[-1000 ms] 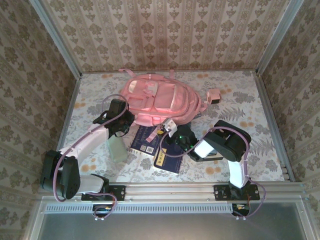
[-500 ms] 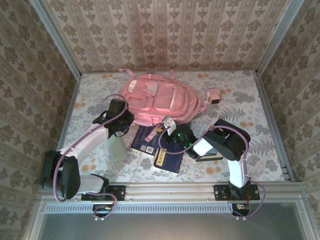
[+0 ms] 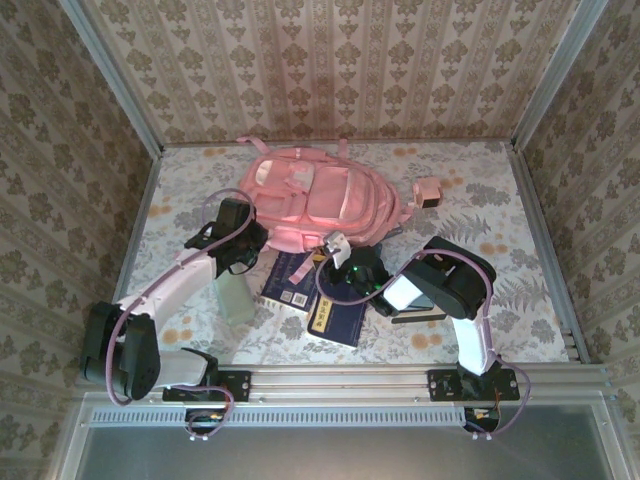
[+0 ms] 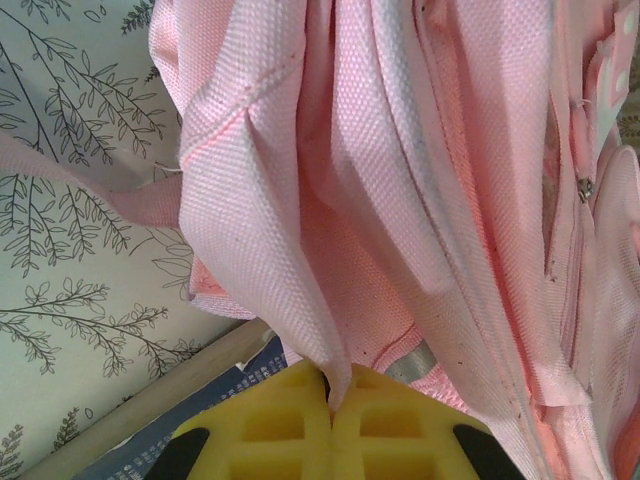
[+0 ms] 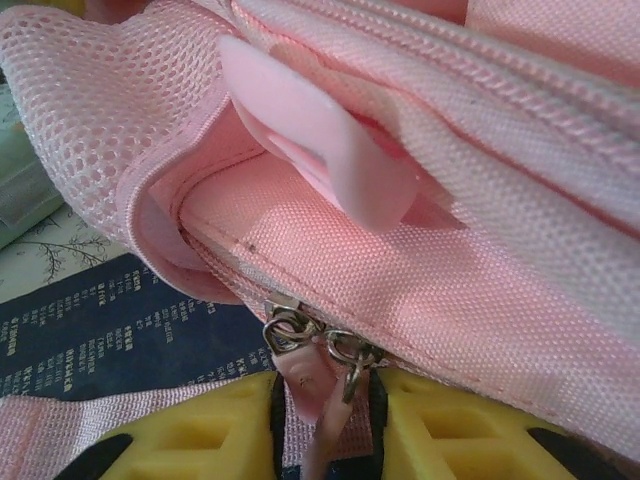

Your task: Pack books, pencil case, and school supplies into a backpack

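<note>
backpack [image 3: 320,195]: pink, lies flat at the far middle of the table [image 3: 480,300], strap ends toward the back wall.
left gripper [image 4: 330,385]: at the backpack's near-left edge. Yellow fingers are pressed together on a fold of its pink fabric, which stands in ridges above the pinch.
right gripper [image 5: 325,400]: at the backpack's near edge, low over the books. Fingers are narrowly apart, with two metal zipper pulls [image 5: 305,335] and a pink tab between them. Can't tell if they're clamped.
zipper: runs along the seam just above the right gripper, and the visible stretch is closed.
buckle [image 5: 320,150]: pink plastic, just above the zipper line, beside a mesh pocket [image 5: 80,100].
books [image 3: 295,282]: two navy ones on the table, just on the near side of the backpack and between the two grippers. They overlap, and the nearer one shows a yellow mark. The far one touches the backpack's edge.
pencil case [image 3: 235,297]: sage green, on the table just left of the books, under the left arm.
pink box [image 3: 428,192]: on the table just right of the backpack.
</note>
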You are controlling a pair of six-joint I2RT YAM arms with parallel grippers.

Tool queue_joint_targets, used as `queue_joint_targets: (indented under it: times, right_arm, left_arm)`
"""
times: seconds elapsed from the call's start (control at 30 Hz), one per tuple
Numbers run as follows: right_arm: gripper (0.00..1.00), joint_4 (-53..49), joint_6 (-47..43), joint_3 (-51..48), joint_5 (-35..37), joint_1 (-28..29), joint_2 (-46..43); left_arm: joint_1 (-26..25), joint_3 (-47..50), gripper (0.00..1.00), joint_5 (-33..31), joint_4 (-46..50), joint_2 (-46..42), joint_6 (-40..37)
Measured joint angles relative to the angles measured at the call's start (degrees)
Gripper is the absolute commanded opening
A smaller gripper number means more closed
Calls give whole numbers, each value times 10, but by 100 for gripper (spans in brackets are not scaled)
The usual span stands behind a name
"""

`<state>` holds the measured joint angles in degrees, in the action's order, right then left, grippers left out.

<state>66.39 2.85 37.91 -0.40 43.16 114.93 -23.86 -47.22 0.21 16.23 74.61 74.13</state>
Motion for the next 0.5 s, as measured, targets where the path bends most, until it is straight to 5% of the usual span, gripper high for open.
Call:
queue_joint_targets:
  times: [0.37, 0.5]
  right_arm:
    - [0, -11, 6, 2, 5, 3, 0]
    - [0, -25, 6, -1, 11, 3, -10]
  left_arm:
    - [4, 0, 0, 3, 0, -7, 0]
    - [11, 0, 0, 11, 0, -7, -1]
